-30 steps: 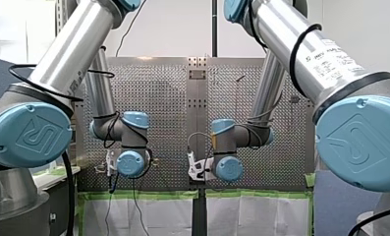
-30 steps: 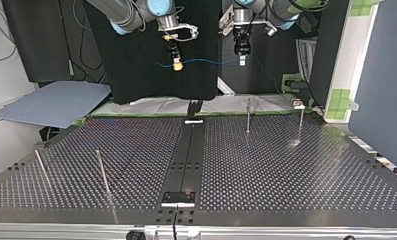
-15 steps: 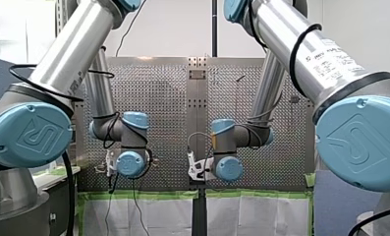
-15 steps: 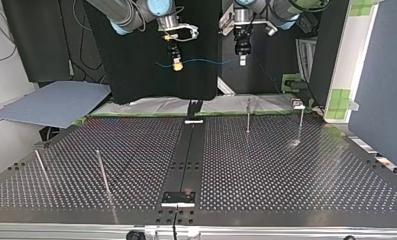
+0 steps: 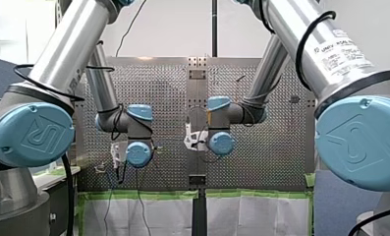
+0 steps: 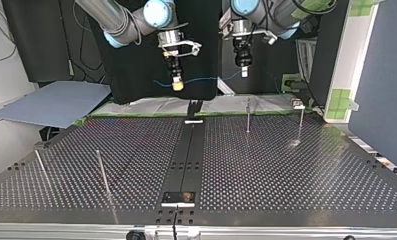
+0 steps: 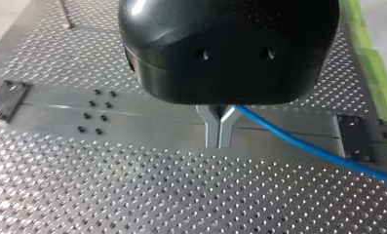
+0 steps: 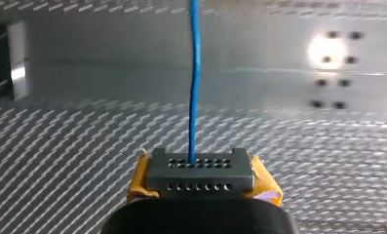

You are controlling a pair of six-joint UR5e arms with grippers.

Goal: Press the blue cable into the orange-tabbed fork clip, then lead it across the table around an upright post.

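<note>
Pinching the thin blue cable [image 7: 298,144] between touching metal fingers [image 7: 212,127], my left claw [image 7: 219,139] hangs above the perforated metal surface [image 7: 132,195]. My yellow-padded right claw [image 8: 196,165] clamps the same cable, strung between them. The white label [image 5: 344,49] on my right arm [image 5: 291,27] is too small to read.

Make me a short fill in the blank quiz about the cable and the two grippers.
The cable running from my right gripper to my left gripper is ___.
My right gripper's pads are ___.
My left gripper's metal fingers are ___ on the cable.
Missing words: blue, yellow, shut.
</note>
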